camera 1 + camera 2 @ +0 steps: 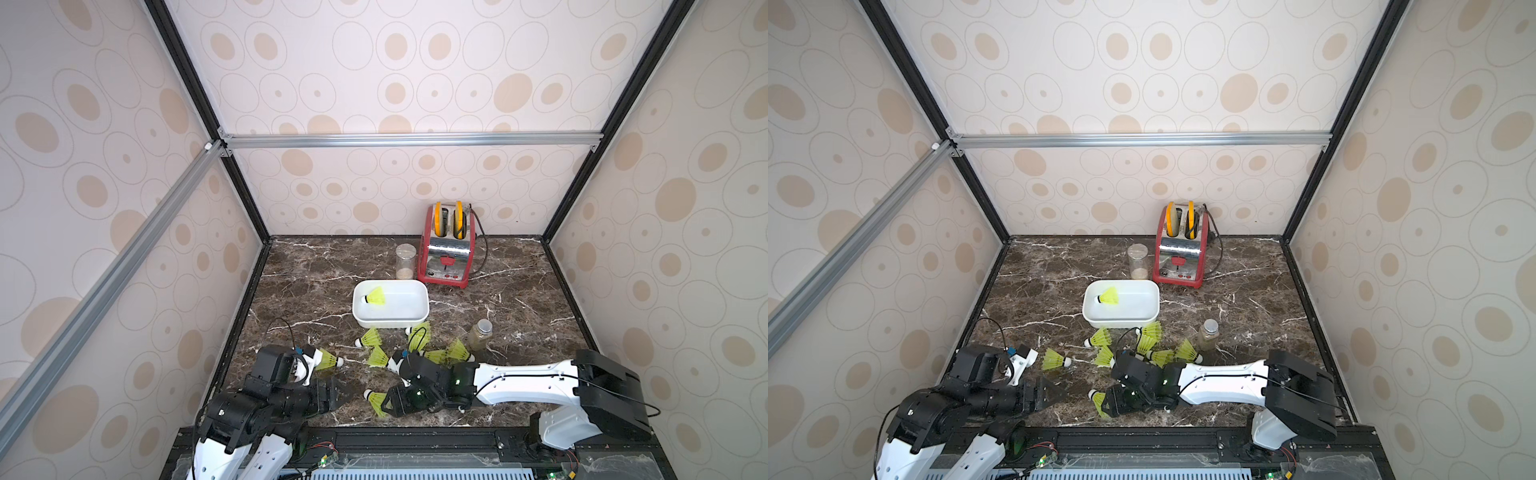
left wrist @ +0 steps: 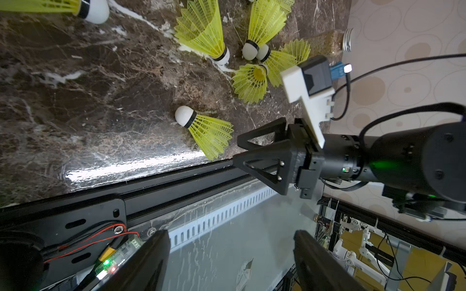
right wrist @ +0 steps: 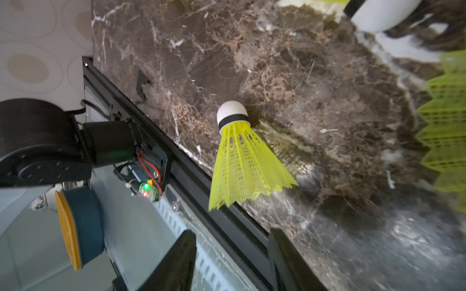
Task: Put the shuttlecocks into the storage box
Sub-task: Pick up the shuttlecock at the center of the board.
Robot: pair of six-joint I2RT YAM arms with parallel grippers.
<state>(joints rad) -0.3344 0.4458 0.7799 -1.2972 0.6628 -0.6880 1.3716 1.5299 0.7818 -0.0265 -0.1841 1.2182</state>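
Shuttlecocks (image 1: pixel 371 337), neon yellow-green with white tips and dark bands, lie mostly loose on the brown marble worktop (image 1: pixel 519 299), clustered toward its front. Both arms reach in low over the front edge. A red toaster (image 1: pixel 449 249) stands against the back wall. Just in front of it, slightly to the left, sits the white storage box (image 1: pixel 390 322).

The right end effector (image 3: pixel 232 230) is open, its jaws apart with nothing between them. The left end effector (image 2: pixel 232 231) is open too and holds nothing.

A clear jar (image 1: pixel 406 261) stands just beside the toaster. A second jar with a silver lid (image 1: pixel 481 334) stands to the right of the cluster.

One shuttlecock (image 1: pixel 376 298) lies on its side inside the storage box, near its left end. The nearest shuttlecock (image 3: pixel 242 161) lies on its side at the worktop's front edge. Its skirt is just ahead of the right end effector's fingertips, not between them.
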